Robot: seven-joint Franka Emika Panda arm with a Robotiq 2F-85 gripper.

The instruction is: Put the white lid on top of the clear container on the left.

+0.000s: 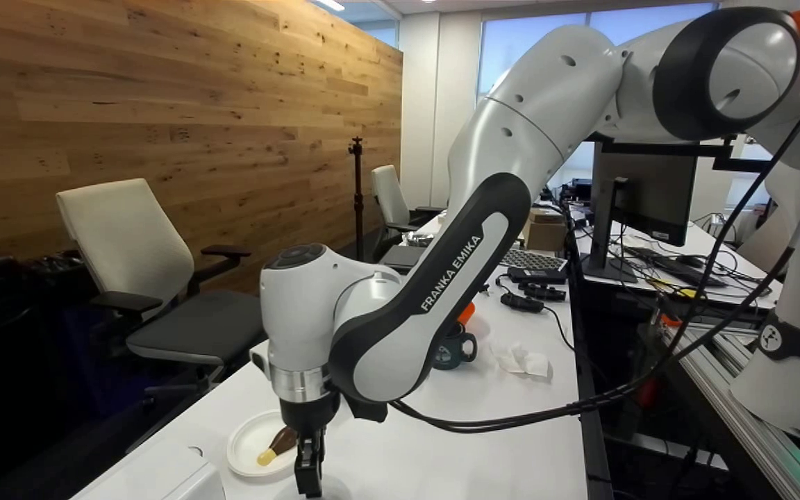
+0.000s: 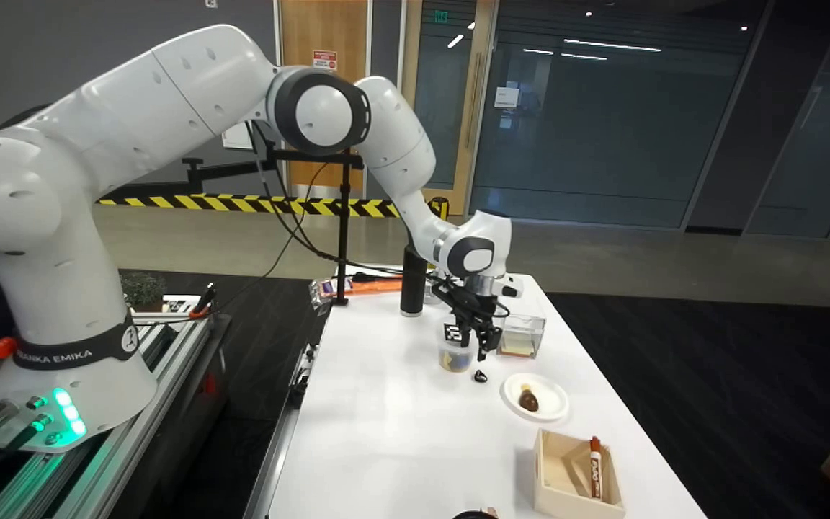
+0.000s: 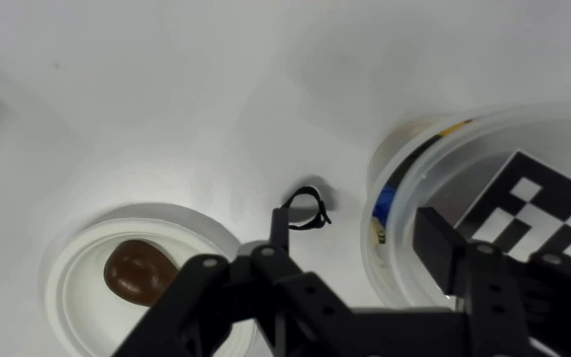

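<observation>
Ok, gripper (image 3: pixel 354 232) jaws well apart, 1 ovr lid (image 3: pixel 536 218).

Marker (image 2: pixel 596 468) in box (image 2: pixel 578 502) | lump (image 2: pixel 529 401) on plate (image 2: pixel 552 398) | loop (image 2: pixel 480 376) between plate, container (image 2: pixel 454 360)

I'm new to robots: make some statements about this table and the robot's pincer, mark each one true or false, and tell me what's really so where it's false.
1. The pincer is open. True.
2. The black loop lies between the plate and the container. True.
3. The plate holds nothing. False: the brown lump lies on it.
4. The marker is in the wooden box. True.
5. The container is solid black. False: it is see-through, with blue and yellow showing.
6. The pincer is above the wooden box. False: it is near the container.
</observation>
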